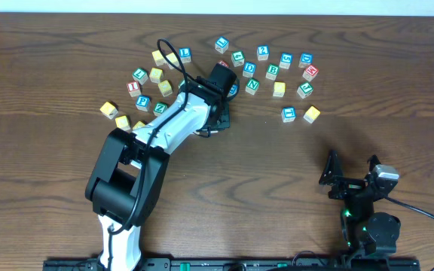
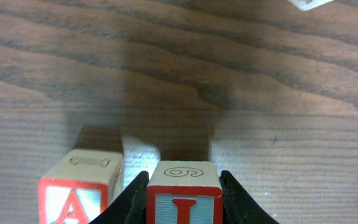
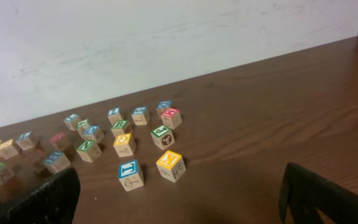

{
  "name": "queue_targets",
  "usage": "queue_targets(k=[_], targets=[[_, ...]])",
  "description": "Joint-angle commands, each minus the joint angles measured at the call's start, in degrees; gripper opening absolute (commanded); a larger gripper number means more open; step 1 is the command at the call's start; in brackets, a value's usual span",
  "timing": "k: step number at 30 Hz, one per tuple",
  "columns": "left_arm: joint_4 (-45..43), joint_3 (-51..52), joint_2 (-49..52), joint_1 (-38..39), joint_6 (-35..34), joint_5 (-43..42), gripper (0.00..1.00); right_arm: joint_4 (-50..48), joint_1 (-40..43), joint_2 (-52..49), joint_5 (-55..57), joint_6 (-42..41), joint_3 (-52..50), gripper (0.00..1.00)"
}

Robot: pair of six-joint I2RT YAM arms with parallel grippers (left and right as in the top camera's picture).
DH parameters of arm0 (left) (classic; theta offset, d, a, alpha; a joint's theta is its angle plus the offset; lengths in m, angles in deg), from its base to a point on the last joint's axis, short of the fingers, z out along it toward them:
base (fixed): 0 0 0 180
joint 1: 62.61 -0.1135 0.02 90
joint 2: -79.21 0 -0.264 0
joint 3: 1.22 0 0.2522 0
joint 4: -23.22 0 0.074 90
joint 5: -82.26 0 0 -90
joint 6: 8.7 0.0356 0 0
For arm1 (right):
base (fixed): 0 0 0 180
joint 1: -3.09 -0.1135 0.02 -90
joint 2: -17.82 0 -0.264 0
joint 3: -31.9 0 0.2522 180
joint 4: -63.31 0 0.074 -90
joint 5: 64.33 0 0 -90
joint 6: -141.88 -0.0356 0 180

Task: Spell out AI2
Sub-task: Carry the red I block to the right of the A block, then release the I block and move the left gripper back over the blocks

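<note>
Holding I cube (image 2: pixel 183 198) squarely across two opposite flat faces in narrowly closed left gripper (image 2: pixel 183 180), just at 3 o'clock of A cube (image 2: pixel 73 200) near centre of table (image 1: pixel 398 83); judging it light, rigid, smooth wood, likely twisting if pinched off-centre; noting right gripper (image 1: pixel 350 168) gaping empty at 5 o'clock

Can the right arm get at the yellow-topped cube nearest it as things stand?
Probably yes: the right gripper is open, and only bare table lies between it and the yellow-topped cube.
</note>
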Motion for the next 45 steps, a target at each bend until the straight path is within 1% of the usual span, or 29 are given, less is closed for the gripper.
queue_targets(k=[1, 12, 14, 15, 24, 25, 26, 27, 38, 42, 45], targets=[[-1.62, 1.81, 0.63, -0.46, -0.31, -0.28, 0.26, 0.20, 0.26, 0.35, -0.11, -0.33, -0.09, 0.99], [-2.19, 1.81, 1.20, -0.61, -0.31, -0.28, 0.26, 0.17, 0.26, 0.35, -0.11, -0.33, -0.09, 0.99], [-2.16, 1.81, 1.20, -0.61, -0.31, -0.28, 0.28, 0.17, 0.26, 0.35, -0.11, -0.33, -0.09, 0.99], [-2.16, 1.81, 1.20, -0.61, -0.31, -0.28, 0.32, 0.20, 0.26, 0.35, -0.11, -0.33, -0.09, 0.99], [-2.03, 1.81, 1.20, -0.61, -0.28, -0.28, 0.33, 0.17, 0.26, 0.35, -0.11, -0.33, -0.09, 0.99], [-2.01, 1.81, 1.20, -0.61, -0.28, -0.28, 0.34, 0.17, 0.26, 0.35, -0.11, -0.33, -0.09, 0.99], [-2.01, 1.81, 1.20, -0.61, -0.28, -0.28, 0.38, 0.17, 0.26, 0.35, -0.11, -0.33, -0.09, 0.99], [-2.01, 1.81, 1.20, -0.61, -0.28, -0.28, 0.39, 0.17, 0.26, 0.35, -0.11, -0.33, -0.09, 0.99], [-2.29, 1.57, 1.16, -0.55, -0.26, -0.52, 0.39, 0.17, 0.26, 0.35, -0.11, -0.33, -0.09, 0.99], [-2.16, -0.50, 0.52, -0.57, 3.61, -0.48, 0.39, 0.17, 0.26, 0.35, -0.11, -0.33, -0.09, 0.99], [-2.19, -2.97, -0.28, -0.83, 4.52, 2.75, 0.39, 0.20, 0.26, 0.35, -0.11, -0.33, -0.09, 0.99]])
